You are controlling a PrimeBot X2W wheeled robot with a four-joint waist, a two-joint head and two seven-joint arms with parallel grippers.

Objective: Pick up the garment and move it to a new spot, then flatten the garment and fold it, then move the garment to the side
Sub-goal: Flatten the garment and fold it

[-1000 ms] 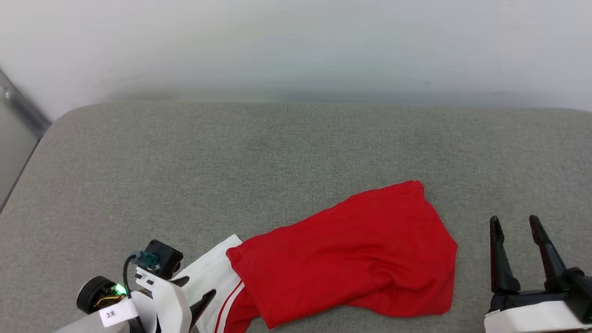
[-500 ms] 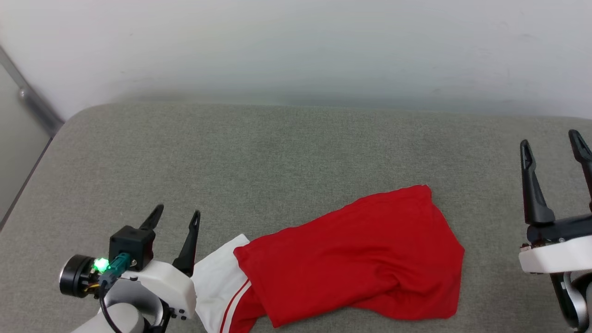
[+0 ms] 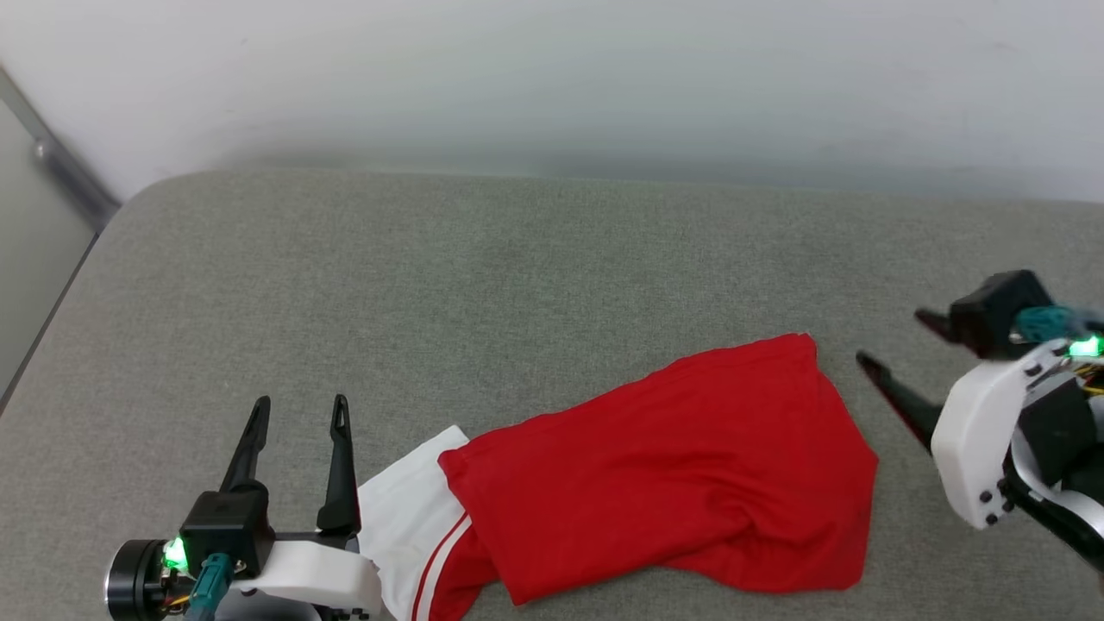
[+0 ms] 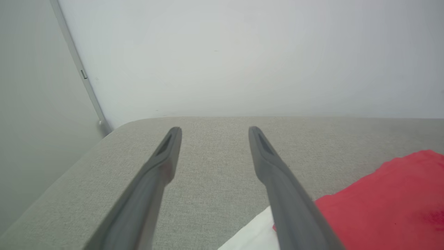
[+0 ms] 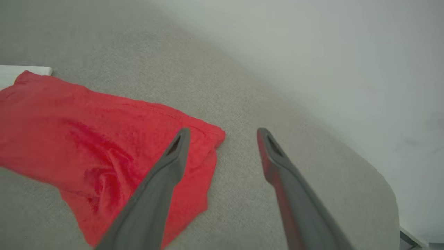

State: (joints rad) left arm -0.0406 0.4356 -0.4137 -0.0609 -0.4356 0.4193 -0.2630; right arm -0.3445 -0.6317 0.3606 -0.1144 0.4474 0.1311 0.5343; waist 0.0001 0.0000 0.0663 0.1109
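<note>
Broadly, the grey fabric worktop [image 3: 517, 285] carries the garment [image 3: 655, 483], a rumpled red heap lying between the two sets of jaws, its white sleeve [image 3: 405, 509] with red stripe trim just beside the left gripper [image 3: 299, 405]. That gripper's jaws are spread wide and hold nothing, pointing toward the wall over bare worktop. The right gripper [image 3: 890, 338] is also spread wide and empty, angled toward the garment's nearest red corner and close to it without gripping. A second ago the left jaws sat low on the white sleeve; they have since risen clear. The right jaws, which pointed straight ahead half a second ago, have swung toward the cloth. The garment's shape has not changed.
</note>
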